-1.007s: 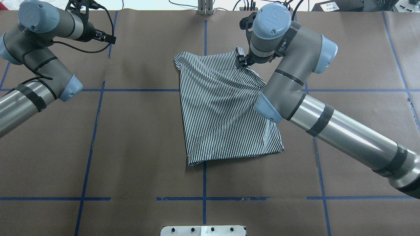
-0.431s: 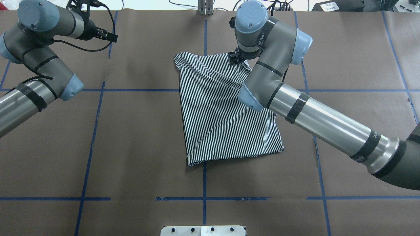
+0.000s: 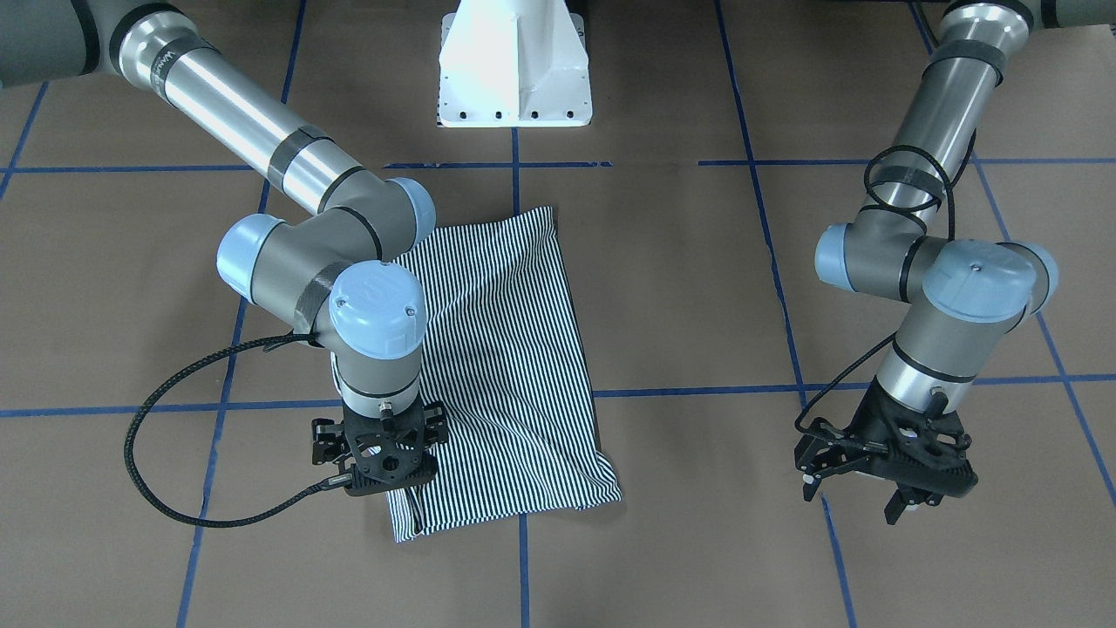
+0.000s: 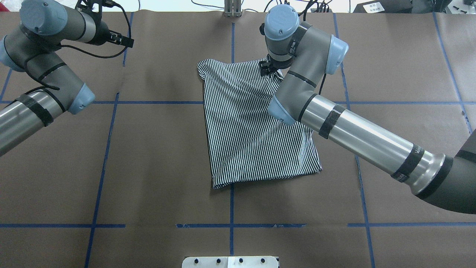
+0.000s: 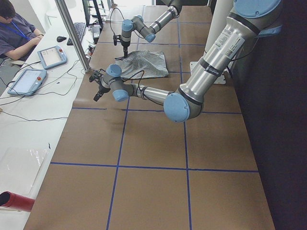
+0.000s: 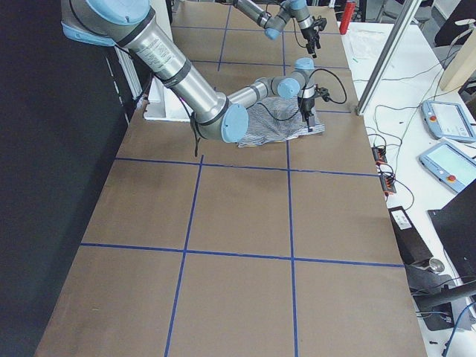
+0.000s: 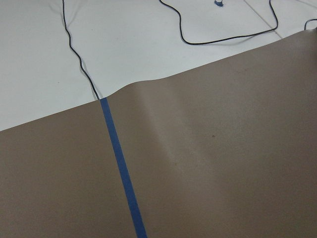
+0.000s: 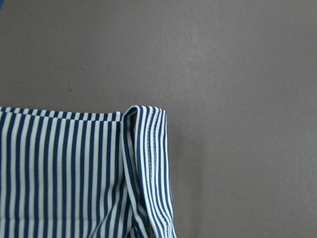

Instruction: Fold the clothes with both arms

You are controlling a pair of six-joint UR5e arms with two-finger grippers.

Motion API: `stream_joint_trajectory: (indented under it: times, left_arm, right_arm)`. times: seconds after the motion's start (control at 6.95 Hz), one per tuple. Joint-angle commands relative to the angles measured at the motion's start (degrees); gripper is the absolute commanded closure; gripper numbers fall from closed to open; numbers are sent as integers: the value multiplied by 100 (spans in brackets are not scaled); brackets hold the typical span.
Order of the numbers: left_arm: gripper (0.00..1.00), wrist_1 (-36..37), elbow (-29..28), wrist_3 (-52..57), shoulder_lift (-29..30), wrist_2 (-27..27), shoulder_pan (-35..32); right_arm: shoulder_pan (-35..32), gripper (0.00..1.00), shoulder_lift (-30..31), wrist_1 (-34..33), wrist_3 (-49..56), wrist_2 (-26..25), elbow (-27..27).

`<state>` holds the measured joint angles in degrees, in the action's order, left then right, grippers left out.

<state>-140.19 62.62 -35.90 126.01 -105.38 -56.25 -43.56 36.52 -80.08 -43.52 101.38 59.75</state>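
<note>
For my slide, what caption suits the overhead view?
Right gripper poised at a far corner of the folded striped shirt; left gripper hovers aside.

Right arm (image 4: 357, 130): forearm stretched diagonally toward the far middle of the table, wrist bent so that the right gripper (image 4: 266, 68) points straight down, low over the table. The wrist housing hides whether its jaws are parted. Left arm (image 3: 946, 105): drawn in at its own side, last wrist joint tilted, left gripper (image 3: 850, 503) hanging downward with its fingers spread wide. The two grippers are well apart.
</note>
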Motion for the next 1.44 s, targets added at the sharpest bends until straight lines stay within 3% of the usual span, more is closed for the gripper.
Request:
stream_joint_trajectory:
  times: [0.0, 0.58, 0.86, 1.29]
  left_arm:
    - [0, 0, 4, 5, 3, 0, 0]
    - [0, 0, 4, -4, 3, 0, 0]
    - [0, 0, 22, 5, 3, 0, 0]
    - [0, 9, 232, -13, -6, 0, 9]
  right_arm:
    - [6, 0, -5, -16, 158, -22, -104]
    - [-90, 0, 21, -60, 484, -74, -183]
    - [-344, 0, 74, -453, 887, -92, -201]
    - [-670, 0, 277, -447, 1259, -23, -105]
